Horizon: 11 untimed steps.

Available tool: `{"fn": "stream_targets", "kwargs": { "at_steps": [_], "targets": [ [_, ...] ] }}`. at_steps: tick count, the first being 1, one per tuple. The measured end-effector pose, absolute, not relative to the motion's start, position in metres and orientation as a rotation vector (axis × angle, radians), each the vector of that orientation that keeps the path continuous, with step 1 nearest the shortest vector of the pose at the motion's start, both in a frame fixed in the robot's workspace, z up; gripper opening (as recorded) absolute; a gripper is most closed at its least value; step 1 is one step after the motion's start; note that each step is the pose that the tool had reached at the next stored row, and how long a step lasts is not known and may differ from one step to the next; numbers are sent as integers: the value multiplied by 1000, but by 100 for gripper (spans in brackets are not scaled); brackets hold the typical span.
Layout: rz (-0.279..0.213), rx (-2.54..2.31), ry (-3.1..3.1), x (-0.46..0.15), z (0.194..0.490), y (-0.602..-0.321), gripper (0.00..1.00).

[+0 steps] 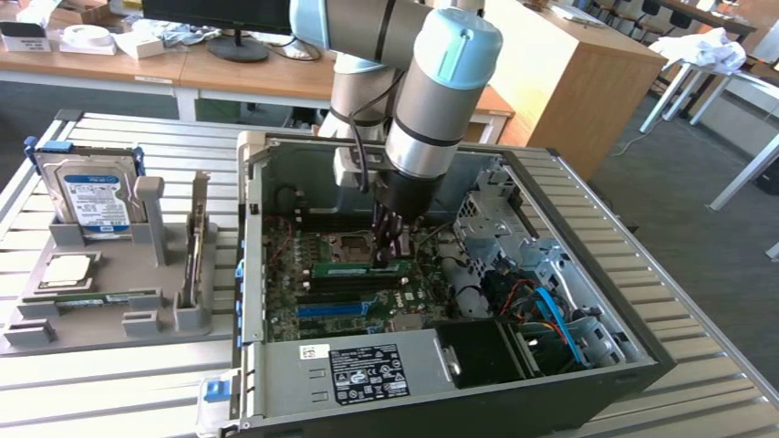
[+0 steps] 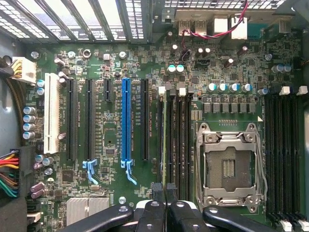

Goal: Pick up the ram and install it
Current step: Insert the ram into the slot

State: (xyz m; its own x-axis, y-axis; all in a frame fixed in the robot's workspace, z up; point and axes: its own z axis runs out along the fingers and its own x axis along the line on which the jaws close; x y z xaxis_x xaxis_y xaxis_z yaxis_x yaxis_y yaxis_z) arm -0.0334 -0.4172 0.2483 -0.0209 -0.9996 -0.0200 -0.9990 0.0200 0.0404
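From where I stand, what matters is how the ram (image 1: 345, 268), a long thin green circuit-board stick, lies against the arm's black two-fingered pincer (image 1: 392, 259). The stick stands on edge along one of the dark memory slots of the green motherboard (image 2: 111, 63), just beside the empty silver processor socket (image 2: 229, 166), and the pincer points straight down onto one end of it, the end towards the exterior view's right. The stick's long axis runs across the exterior view from left to right, parallel to the long blue slot (image 2: 126, 121) a few rows off. Seen from the wrist, it is a thin line running away from the fingertips along the slot. The fingers are pressed together; whether they nip the stick's top edge or only bear on it, I cannot tell. I judge the stick to be in line with its slot, though how deep it sits is not plain. Room is tight, since the work is down inside the open black computer case (image 1: 548, 401), with metal walls all round. A tangle of red and blue cables (image 1: 548, 306) sits on the exterior view's right, well apart from the slot. The case lies on a ribbed metal desk (image 1: 122, 392), and beside it a grey holder (image 1: 109, 319) carries a hard drive (image 1: 91, 196) and other parts.
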Motion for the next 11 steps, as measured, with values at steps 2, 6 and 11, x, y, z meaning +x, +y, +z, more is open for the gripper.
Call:
{"fn": "stream_targets", "kwargs": {
  "at_steps": [2,6,11],
  "targets": [
    [-67,2188,-2234,-33,248,-417,12],
    [-67,2188,-2234,-33,248,-417,12],
    [-68,2190,-2233,-33,248,-417,12]
  ]
}}
